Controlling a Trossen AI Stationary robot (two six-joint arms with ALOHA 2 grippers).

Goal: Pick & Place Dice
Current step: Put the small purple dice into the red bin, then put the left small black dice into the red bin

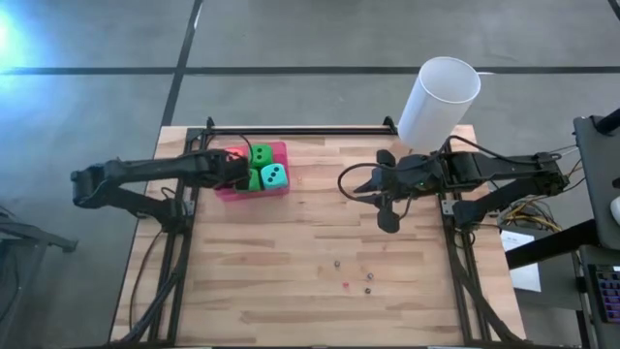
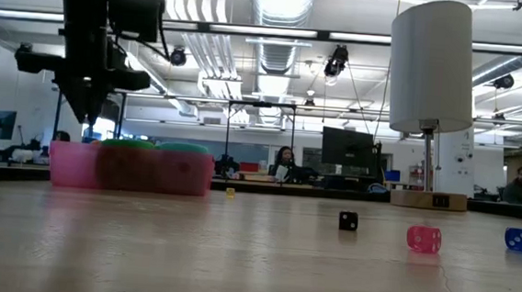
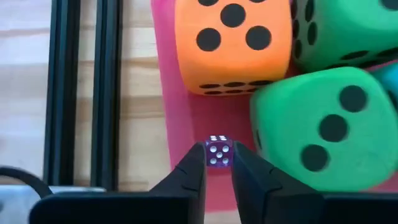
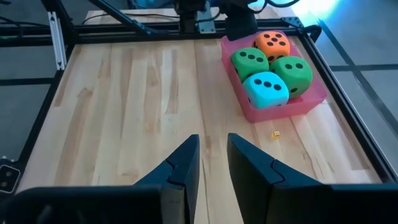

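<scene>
Four foam dice sit in a pink tray (image 1: 281, 191) at the table's far left: orange (image 4: 272, 42), two green (image 4: 250, 61) (image 4: 292, 71) and teal (image 4: 266, 89). My left gripper (image 3: 217, 155) hangs over the tray's left end beside the orange die (image 3: 233, 43), shut on a tiny purple die (image 3: 218, 151). My right gripper (image 4: 213, 146) hovers over the table's middle right, open by a narrow gap and empty. Several tiny dice (image 1: 369, 277) lie on the near middle of the table. My left gripper pinches the tiny purple die (image 3: 218, 151) by two opposite faces between its two fingertips (image 3: 198, 160), coming from above and pointing down into the tray. The die is above the tray floor (image 3: 205, 118); whether it touches the floor I cannot tell.
A tall white cylinder (image 1: 441, 102) stands at the far right behind my right arm. In the low view a black (image 2: 348, 221), a pink (image 2: 423, 238) and a blue tiny die (image 2: 521, 240) lie on the wood. A tiny yellow die (image 4: 275, 133) lies just outside the tray.
</scene>
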